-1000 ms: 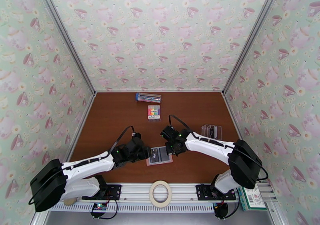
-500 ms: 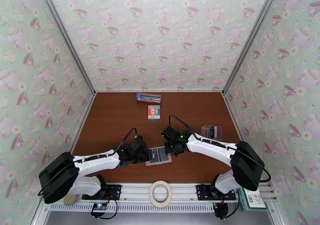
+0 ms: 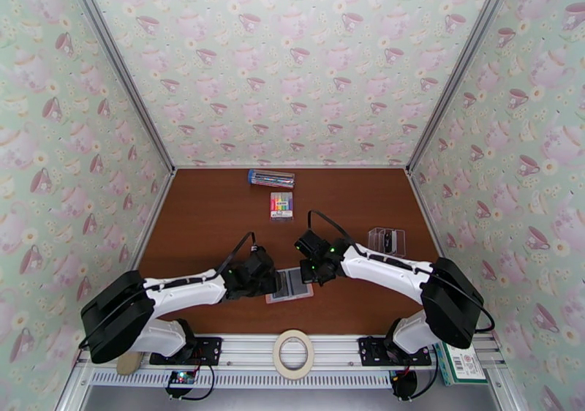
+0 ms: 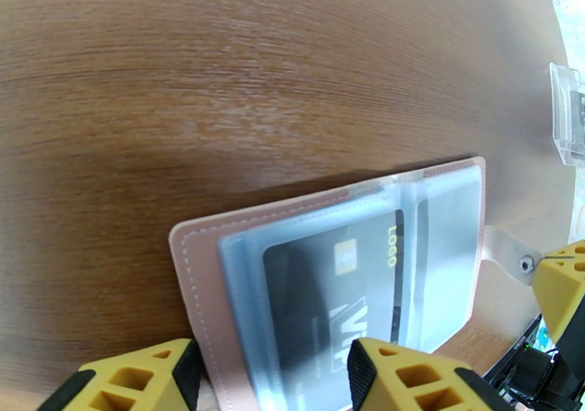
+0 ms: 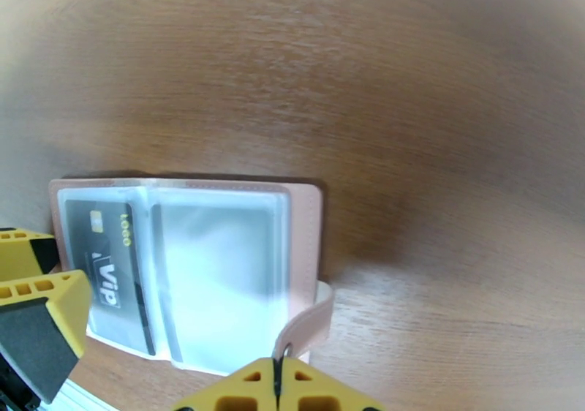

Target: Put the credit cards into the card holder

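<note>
The pink card holder (image 3: 298,289) lies open on the table between both arms. A dark grey credit card (image 4: 329,288) marked VIP sits in its left clear pocket (image 5: 110,259). My left gripper (image 3: 272,282) is at the holder's left edge. It is open, its yellow fingers (image 4: 131,376) standing either side of the card's near end. My right gripper (image 3: 316,272) is shut (image 5: 276,387), its tips touching the end of the holder's snap strap (image 4: 512,254). More credit cards stand in a clear stand (image 3: 386,240) to the right.
A pack of coloured markers (image 3: 281,205) and a blue-ended pen box (image 3: 271,178) lie toward the back of the table. A roll of tape (image 3: 276,354) rests on the front rail, and a box (image 3: 461,361) sits at the front right.
My left arm has reached further right, bringing its gripper up against the holder's left edge, and the dark card sits deeper in the pocket. The right arm has stayed put.
</note>
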Robot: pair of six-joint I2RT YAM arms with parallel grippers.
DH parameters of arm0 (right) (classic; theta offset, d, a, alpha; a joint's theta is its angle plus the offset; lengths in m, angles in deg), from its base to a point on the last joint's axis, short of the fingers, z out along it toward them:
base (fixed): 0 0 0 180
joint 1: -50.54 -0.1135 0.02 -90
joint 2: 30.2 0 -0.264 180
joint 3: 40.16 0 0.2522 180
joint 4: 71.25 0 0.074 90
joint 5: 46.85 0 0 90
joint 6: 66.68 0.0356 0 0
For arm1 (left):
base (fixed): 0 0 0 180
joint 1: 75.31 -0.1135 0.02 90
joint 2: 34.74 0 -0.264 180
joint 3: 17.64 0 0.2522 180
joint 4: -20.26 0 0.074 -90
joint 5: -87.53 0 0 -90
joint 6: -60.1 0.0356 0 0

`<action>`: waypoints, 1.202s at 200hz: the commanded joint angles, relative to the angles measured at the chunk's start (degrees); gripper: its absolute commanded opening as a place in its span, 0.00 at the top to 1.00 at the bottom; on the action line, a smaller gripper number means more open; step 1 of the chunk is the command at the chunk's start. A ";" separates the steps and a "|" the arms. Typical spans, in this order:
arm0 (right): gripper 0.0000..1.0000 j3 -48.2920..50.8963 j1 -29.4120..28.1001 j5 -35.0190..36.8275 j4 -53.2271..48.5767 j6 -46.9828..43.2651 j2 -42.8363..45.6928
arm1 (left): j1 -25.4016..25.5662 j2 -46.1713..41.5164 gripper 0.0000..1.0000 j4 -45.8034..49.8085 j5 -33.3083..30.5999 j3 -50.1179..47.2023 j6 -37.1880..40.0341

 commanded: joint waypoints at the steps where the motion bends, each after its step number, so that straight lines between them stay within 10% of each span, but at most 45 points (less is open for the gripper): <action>1: 1.00 0.53 0.24 -2.68 2.01 0.03 -0.06 | 0.81 0.74 0.41 -6.43 4.35 1.55 1.02; 128: 1.00 -1.57 -0.98 -14.21 9.73 2.32 -2.68 | 0.61 -7.07 0.44 -15.52 9.57 -1.17 2.87; 240: 1.00 1.41 -0.71 -7.26 7.11 1.25 -0.98 | 1.43 -1.73 0.47 -20.49 12.29 -1.30 1.40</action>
